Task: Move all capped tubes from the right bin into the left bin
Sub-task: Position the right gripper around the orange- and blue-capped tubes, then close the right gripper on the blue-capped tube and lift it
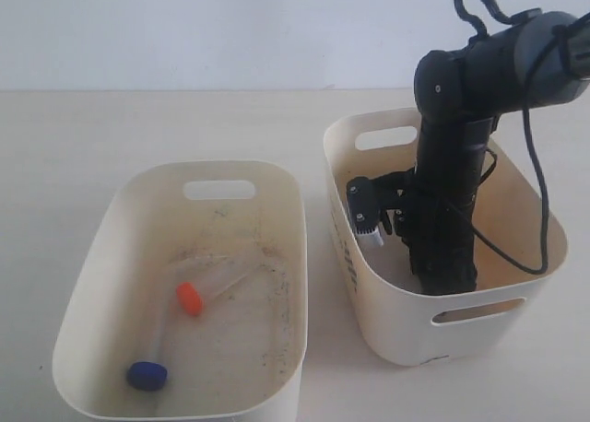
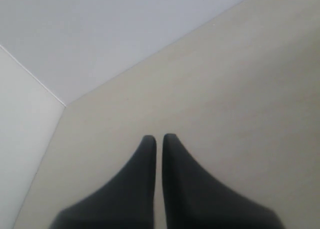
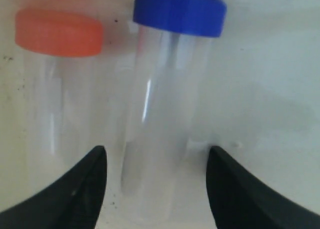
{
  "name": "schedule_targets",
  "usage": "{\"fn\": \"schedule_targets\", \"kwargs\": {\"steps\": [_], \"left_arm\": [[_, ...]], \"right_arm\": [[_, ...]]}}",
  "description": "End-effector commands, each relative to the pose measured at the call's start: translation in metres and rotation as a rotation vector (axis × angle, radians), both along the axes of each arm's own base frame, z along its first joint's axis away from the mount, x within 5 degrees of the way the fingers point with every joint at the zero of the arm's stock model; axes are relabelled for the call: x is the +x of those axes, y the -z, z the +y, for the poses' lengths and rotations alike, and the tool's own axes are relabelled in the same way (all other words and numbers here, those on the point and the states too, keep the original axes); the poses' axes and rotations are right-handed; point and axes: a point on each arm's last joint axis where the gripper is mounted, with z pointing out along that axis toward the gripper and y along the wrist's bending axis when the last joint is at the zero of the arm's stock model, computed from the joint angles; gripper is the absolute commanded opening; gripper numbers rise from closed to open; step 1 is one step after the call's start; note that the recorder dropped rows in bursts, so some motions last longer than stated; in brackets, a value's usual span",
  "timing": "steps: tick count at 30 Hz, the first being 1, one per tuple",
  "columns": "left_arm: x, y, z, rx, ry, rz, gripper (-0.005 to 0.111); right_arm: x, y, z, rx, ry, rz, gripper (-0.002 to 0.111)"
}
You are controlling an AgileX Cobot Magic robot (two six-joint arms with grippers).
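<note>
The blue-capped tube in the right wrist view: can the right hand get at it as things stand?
Probably yes. The right hand is open and the blue-capped tube appears to lie between its fingers, with nothing over it. The orange-capped tube lies close beside and might get nudged.

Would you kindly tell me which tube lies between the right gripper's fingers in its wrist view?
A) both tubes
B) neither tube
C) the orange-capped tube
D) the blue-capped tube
D: in the right wrist view the blue-capped tube lies in the gap of the open right gripper, while the orange-capped tube sits off to one side, beyond one finger.
</note>
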Motion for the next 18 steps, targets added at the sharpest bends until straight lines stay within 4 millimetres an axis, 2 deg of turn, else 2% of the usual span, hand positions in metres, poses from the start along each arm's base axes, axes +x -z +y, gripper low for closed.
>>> {"fn": "schedule_targets", "kwargs": {"steps": [1, 5, 7, 9, 13, 18], "left_arm": [[0.0002, -0.0015, -0.0003, -0.004, 0.003, -0.005, 0.004], [0.0002, -0.0015, -0.0003, -0.004, 0.003, -0.005, 0.004], [0.0002, -0.0015, -0.0003, -0.004, 0.003, -0.005, 0.004], [0.0002, -0.0015, -0.0003, -0.004, 0.003, -0.005, 0.004], [0.0002, -0.0015, -0.0003, -0.004, 0.003, -0.005, 0.004], [0.0002, -0.0015, -0.0003, -0.004, 0.003, -0.005, 0.004]], "right_arm": [[-0.0003, 0.0124, 0.0005, -0.01, 0.011, 0.042, 0.057], [0.0006, 0.0148, 0.0007, -0.01, 0.011, 0.038, 0.056], [0.0005, 0.0148, 0.0005, -0.011, 0.01, 0.039, 0.049], [0.0, 0.0146, 0.0003, -0.012, 0.003, 0.045, 0.036], [-0.0033, 0.0138, -0.0006, -0.015, -0.033, 0.082, 0.0], [-0.0044, 0.0122, -0.0026, -0.034, -0.039, 0.09, 0.0]]}}
